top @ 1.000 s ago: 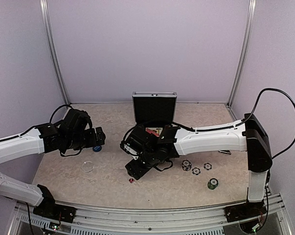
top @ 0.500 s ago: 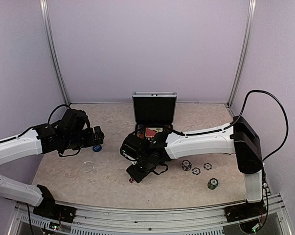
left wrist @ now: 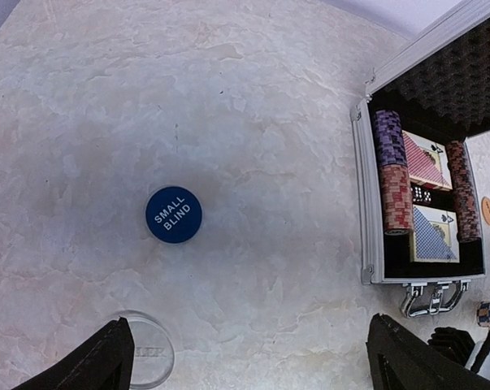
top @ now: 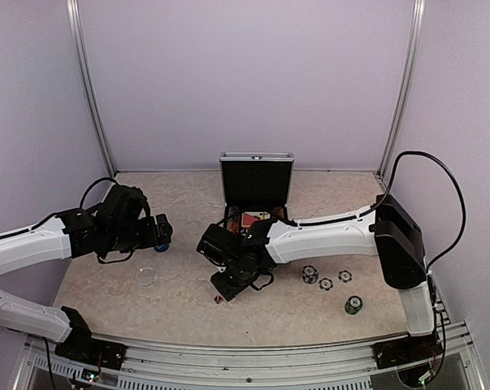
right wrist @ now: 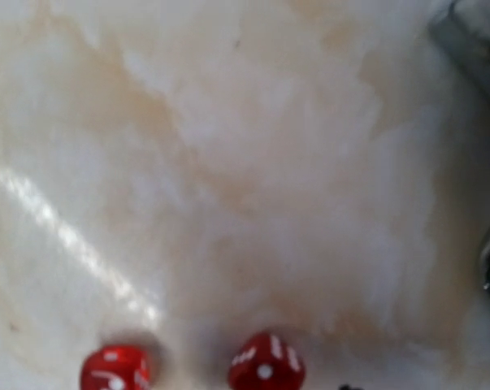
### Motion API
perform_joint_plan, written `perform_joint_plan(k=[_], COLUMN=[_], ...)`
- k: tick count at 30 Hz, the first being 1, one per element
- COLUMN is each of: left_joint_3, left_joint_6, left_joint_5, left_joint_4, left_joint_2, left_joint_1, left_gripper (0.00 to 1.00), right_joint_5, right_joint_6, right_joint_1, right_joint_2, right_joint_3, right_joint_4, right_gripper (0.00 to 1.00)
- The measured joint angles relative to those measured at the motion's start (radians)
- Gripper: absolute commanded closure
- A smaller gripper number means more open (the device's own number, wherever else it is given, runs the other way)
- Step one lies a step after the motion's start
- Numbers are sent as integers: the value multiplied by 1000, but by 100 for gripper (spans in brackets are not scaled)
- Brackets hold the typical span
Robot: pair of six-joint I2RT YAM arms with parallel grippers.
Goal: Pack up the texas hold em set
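From above and behind the arms we see the whole counter. The left wrist view looks down from well up, sharing with it the blue disc and case ahead of the left jaws. The right wrist view hugs the counter, dice just before the right jaws.

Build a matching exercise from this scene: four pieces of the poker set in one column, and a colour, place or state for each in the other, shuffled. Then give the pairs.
Column one:
1. SMALL BLIND disc
2. case
3. dice
4. green chips

Column two:
A. open, lid standing up
B. nearest the front right corner of the table
C. blue, lying flat
D. red, two side by side

Pairs: 1-C, 2-A, 3-D, 4-B
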Motion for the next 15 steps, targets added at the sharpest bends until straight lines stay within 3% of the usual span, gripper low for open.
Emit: perform_joint_plan(k=[15], left_joint_3=[-14], left_joint_6=[0], left_joint_5=[-3], left_joint_4=[4], left_joint_2=[0], left_joint_1=[2], left_gripper=[1], right_joint_5=[-5], right_joint_6=[14], right_joint_1=[-14], right_joint_2=[40], right_joint_3=[19], right_joint_4=[2], right_gripper=[63])
